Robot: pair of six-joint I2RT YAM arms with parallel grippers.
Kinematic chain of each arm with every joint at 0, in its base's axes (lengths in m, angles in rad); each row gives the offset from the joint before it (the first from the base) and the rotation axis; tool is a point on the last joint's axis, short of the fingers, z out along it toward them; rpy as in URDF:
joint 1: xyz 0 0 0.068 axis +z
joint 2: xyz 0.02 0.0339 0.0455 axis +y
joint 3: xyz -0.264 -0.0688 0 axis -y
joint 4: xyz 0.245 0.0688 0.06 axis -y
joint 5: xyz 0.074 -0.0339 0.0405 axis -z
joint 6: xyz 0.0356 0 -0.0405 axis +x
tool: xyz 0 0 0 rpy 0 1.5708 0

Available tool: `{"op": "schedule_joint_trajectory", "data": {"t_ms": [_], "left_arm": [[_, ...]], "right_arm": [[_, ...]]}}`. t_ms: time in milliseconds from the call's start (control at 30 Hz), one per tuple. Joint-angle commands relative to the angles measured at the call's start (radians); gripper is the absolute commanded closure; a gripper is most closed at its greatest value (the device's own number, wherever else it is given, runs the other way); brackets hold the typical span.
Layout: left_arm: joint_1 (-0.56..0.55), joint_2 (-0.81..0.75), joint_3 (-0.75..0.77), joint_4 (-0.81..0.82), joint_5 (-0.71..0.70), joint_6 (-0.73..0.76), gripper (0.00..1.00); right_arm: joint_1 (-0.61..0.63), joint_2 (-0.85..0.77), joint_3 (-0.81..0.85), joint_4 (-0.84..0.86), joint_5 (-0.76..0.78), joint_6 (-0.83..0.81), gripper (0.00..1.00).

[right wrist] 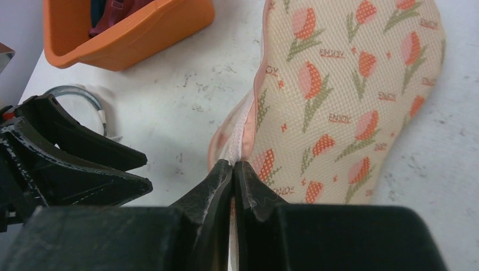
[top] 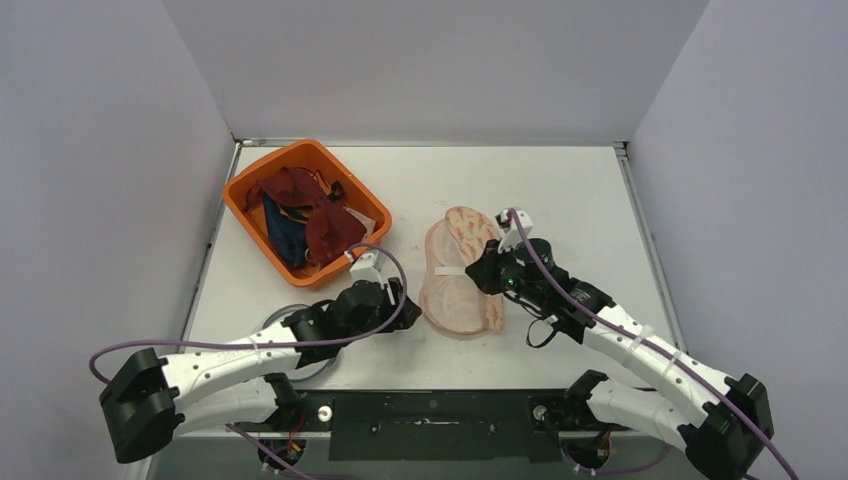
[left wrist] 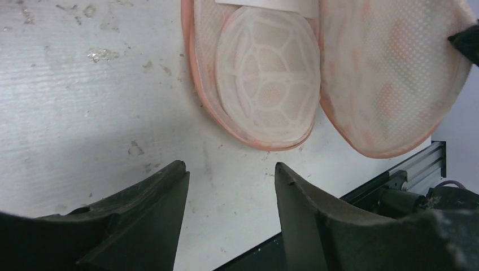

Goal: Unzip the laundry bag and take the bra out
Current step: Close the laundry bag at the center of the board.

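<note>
The laundry bag (top: 460, 270) lies unzipped and spread like a clamshell at mid table, pink mesh with a tulip print (right wrist: 350, 84). Its inner white plastic cage (left wrist: 265, 73) shows, with nothing in it that I can see. My right gripper (right wrist: 233, 164) is shut on the white zipper tape midway along the edge of the bag's lifted right flap. My left gripper (left wrist: 230, 166) is open over bare table just left of the bag (top: 405, 303), holding nothing. A dark red cupped garment, by its look the bra (top: 310, 215), lies in the orange basket (top: 262, 166).
The orange basket (right wrist: 141, 34) at the back left also holds blue and red cloth. A metal ring (right wrist: 79, 96) lies on the table by the left arm. The table's front edge and rail (left wrist: 418, 164) run close behind the left gripper.
</note>
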Motion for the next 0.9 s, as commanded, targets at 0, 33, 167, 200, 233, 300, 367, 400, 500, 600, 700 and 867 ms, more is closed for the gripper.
{"op": "schedule_joint_trajectory", "data": {"t_ms": [0,33,167,200,233,300,367,400,500,600,700,867], "left_arm": [[-0.008,-0.131,-0.040,-0.051,-0.055,-0.049,0.44],[-0.008,-0.155,-0.048,-0.061,-0.059,-0.055,0.44],[-0.010,-0.226,-0.071,-0.082,-0.070,-0.068,0.44],[-0.010,-0.237,-0.073,-0.087,-0.071,-0.068,0.44],[-0.009,-0.241,-0.075,-0.092,-0.070,-0.070,0.43],[-0.008,-0.240,-0.078,-0.095,-0.064,-0.073,0.43],[-0.007,-0.238,-0.083,-0.095,-0.060,-0.079,0.43],[-0.008,-0.235,-0.087,-0.091,-0.057,-0.081,0.43],[-0.008,-0.233,-0.094,-0.083,-0.052,-0.085,0.43],[-0.007,-0.232,-0.094,-0.089,-0.056,-0.085,0.43],[-0.006,-0.232,-0.099,-0.088,-0.058,-0.087,0.43],[-0.006,-0.228,-0.114,-0.082,-0.056,-0.095,0.43]], "right_arm": [[0.059,0.070,0.057,0.147,0.049,0.003,0.95],[0.069,0.088,0.060,0.165,0.051,0.008,0.95],[0.101,0.181,0.073,0.219,0.058,0.021,0.95],[0.109,0.202,0.078,0.246,0.060,0.021,0.95],[0.118,0.223,0.081,0.261,0.061,0.023,0.95],[0.141,0.264,0.086,0.286,0.070,0.026,0.95],[0.151,0.304,0.095,0.304,0.079,0.031,0.95],[0.157,0.323,0.099,0.311,0.081,0.032,0.95],[0.170,0.372,0.107,0.326,0.084,0.036,0.95],[0.179,0.413,0.111,0.333,0.090,0.042,0.95],[0.182,0.446,0.110,0.343,0.090,0.052,0.95],[0.186,0.504,0.107,0.368,0.091,0.073,0.95]]}}
